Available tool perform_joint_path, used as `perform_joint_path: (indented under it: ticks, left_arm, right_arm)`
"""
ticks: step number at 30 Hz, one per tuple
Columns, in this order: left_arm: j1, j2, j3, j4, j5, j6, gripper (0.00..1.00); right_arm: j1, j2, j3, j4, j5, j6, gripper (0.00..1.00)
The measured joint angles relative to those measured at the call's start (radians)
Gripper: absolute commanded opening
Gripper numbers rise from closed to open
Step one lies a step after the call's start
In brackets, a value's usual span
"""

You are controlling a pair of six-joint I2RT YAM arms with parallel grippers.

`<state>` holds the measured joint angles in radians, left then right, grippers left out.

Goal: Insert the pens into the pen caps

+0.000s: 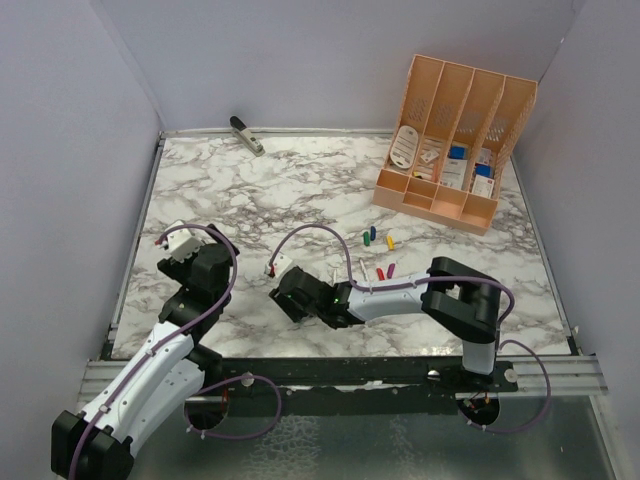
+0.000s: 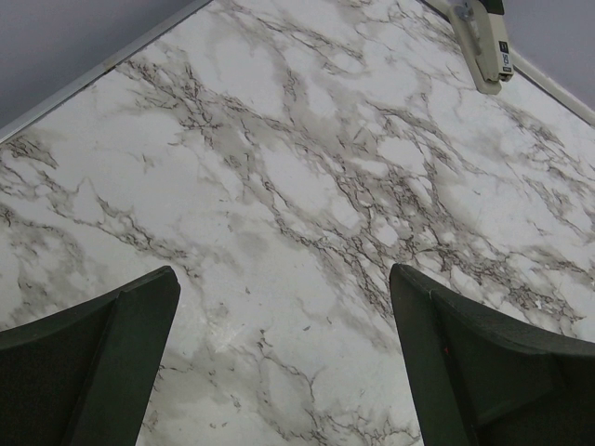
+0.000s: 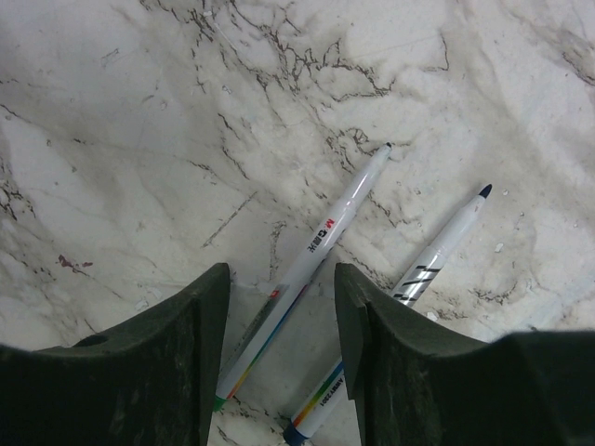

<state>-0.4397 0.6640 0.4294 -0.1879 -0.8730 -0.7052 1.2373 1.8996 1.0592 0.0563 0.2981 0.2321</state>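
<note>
While pick-up is judged in hand, the pen [image 3: 330,232] is straddled by the spread right claw [image 3: 279,288], away from the rack [image 1: 425,90]; caps [image 1: 372,236] lie nearer it. Closing is called for. Left claw [image 2: 284,279]: spread.

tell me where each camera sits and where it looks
Top external: above, behind both arms, which show; looks down on the white marble table.
Left wrist: faces forward over marble to the grey-black stapler; left gripper's dark fingers frame it.
Right wrist: looks down at two thin white stick pens; right gripper's fingers straddle one.
Shared: stapler, in top and left wrist.
</note>
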Motion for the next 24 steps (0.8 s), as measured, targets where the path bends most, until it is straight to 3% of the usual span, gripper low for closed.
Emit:
perform_joint_path:
  ticks: [3, 8, 11, 24]
  left_arm:
    - [0.0, -0.001, -0.003, 0.0, 0.0, 0.0, 0.99]
    - [0.0, -0.006, -0.009, 0.001, 0.0, 0.001, 0.99]
    - [0.0, -0.006, -0.009, 0.001, 0.0, 0.001, 0.99]
    - [0.001, -0.007, -0.012, 0.069, 0.066, 0.092, 0.93]
  right_arm:
    - [0.0, 0.014, 0.01, 0.001, 0.001, 0.004, 0.46]
    - [0.0, 0.029, 0.029, -0.003, 0.004, 0.022, 0.31]
    - [0.0, 0.039, 0.044, -0.013, 0.004, 0.044, 0.02]
    - [0.0, 0.038, 0.061, -0.054, 0.031, 0.098, 0.01]
